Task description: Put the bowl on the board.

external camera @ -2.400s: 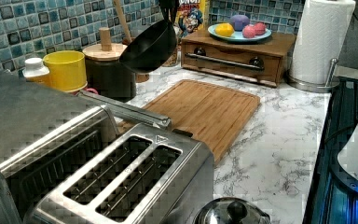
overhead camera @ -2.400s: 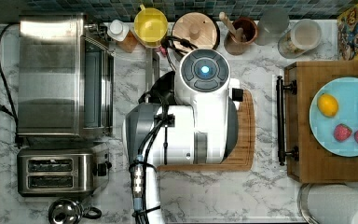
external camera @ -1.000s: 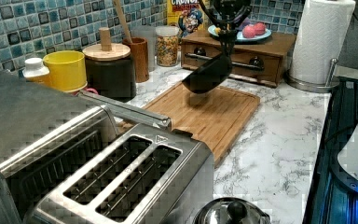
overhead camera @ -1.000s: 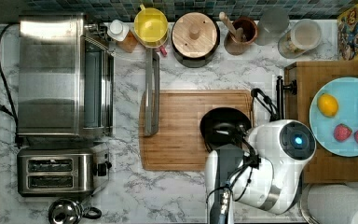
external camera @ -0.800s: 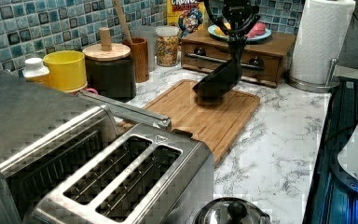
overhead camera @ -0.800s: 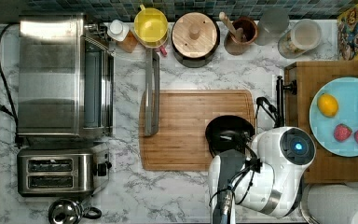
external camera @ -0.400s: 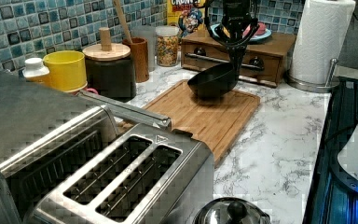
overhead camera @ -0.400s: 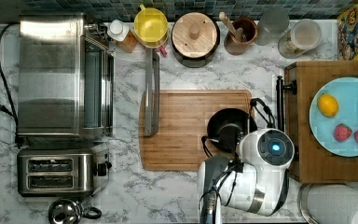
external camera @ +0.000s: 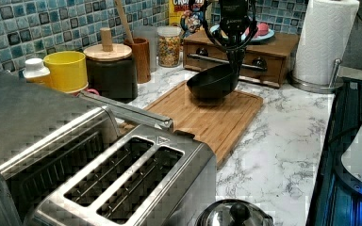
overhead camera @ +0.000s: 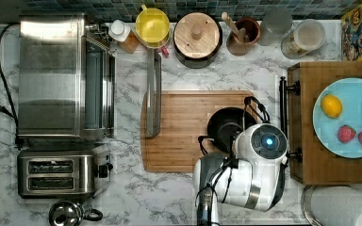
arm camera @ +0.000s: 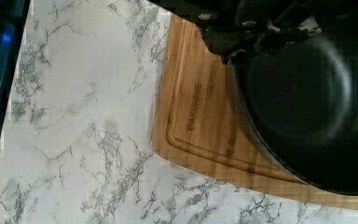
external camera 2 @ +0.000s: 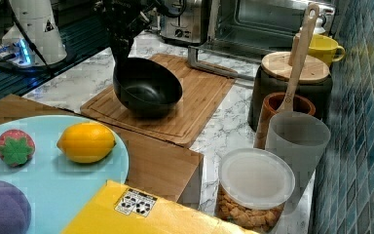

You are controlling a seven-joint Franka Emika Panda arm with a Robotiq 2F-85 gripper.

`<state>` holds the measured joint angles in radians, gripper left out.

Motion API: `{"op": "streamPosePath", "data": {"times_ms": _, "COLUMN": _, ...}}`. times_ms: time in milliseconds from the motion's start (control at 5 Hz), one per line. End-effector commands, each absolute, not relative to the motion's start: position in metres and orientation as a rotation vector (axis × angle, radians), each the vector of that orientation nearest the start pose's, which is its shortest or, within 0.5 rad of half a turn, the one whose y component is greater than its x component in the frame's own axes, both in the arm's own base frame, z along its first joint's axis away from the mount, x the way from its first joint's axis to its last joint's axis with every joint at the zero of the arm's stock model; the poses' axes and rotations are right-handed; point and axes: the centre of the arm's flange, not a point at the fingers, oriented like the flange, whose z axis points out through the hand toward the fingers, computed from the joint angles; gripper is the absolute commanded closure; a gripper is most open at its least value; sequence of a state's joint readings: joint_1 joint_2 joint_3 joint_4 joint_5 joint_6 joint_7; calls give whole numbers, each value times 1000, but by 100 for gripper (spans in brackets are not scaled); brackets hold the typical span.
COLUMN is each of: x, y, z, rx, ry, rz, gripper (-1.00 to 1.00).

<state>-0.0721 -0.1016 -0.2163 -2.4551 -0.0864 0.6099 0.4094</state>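
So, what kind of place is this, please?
Most likely a home kitchen counter: a marble-look worktop against blue wall tiles, with a toaster, a toaster oven and a bamboo cutting board.

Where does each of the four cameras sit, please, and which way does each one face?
Top view: overhead, looking straight down on the counter; the arm's white body covers part of the bowl on the board.
Left view: low by the toaster, facing across the board toward the wooden tray; the gripper holds the bowl's rim.
Right view: beside the blue plate, facing back toward the toaster oven.
Wrist view: on the arm, looking down at the bowl and a board corner.
All four views share the bowl and the board.
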Motion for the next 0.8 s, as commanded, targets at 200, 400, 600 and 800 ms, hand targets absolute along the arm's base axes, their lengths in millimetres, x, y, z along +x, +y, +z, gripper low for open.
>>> {"op": "streamPosePath", "data": {"times_ms": 200, "x": 476, "y": -125, "z": 321, "rx": -2539, "ry": 2036, "rz": 180, "gripper": 100}}
{"op": "streamPosePath", "data": {"times_ms": 400, "x": 479, "y": -126, "z": 324, "rx": -2524, "ry": 2032, "rz": 164, "gripper": 0}}
{"op": "streamPosePath", "data": {"times_ms": 600, "x": 478, "y": -124, "z": 330, "rx": -2515, "ry": 2023, "rz": 146, "gripper": 0}}
{"op": "streamPosePath", "data": {"times_ms": 800, "x": 477, "y": -123, "z": 332, "rx": -2514, "ry": 2025, "rz": 150, "gripper": 0}}
